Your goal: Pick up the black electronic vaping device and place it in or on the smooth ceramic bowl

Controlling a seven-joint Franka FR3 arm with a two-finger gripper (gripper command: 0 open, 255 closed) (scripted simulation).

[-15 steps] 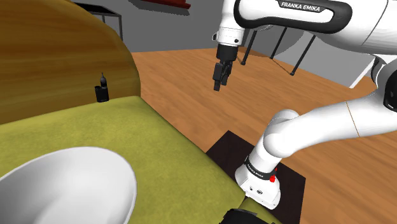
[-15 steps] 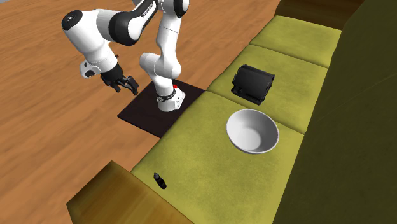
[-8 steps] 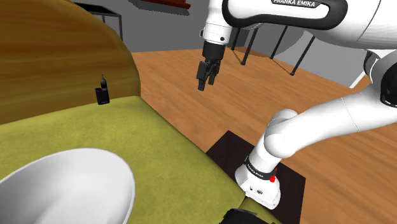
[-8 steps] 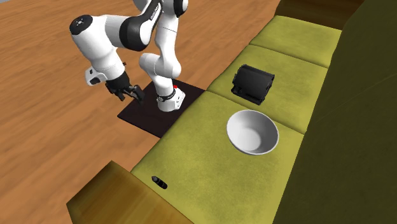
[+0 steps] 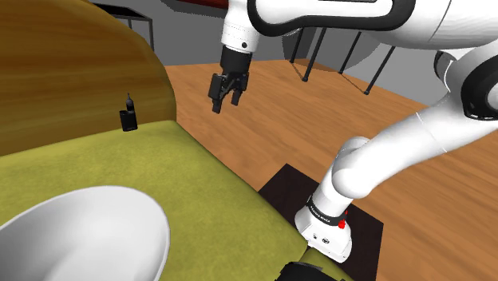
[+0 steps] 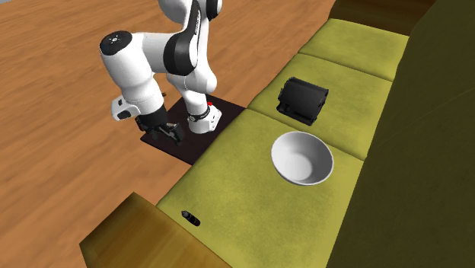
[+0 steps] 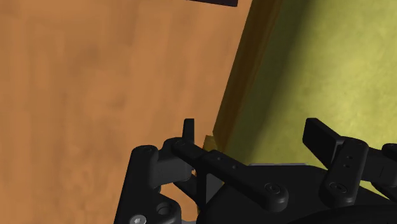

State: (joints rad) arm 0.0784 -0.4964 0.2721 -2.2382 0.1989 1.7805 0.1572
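Observation:
The black vaping device stands upright on the olive couch seat against the brown armrest; in the second exterior view the device is a small dark shape by that armrest. The white bowl sits on the seat cushion, and in the second exterior view the bowl lies well away from the device. My gripper hangs open and empty in the air over the wooden floor, off the couch's front edge and apart from the device. In the wrist view the gripper has its fingers apart over the couch edge.
A black box-like object rests on the couch beyond the bowl. The arm's base stands on a dark mat beside the couch front. Wooden floor spreads around. Thin dark furniture legs stand behind the arm.
The arm has swung towards the shoulder view's left, bringing the gripper nearer the couch and the armrest end. The fingers stayed open; the device has turned a little, and the bowl is about where it was.

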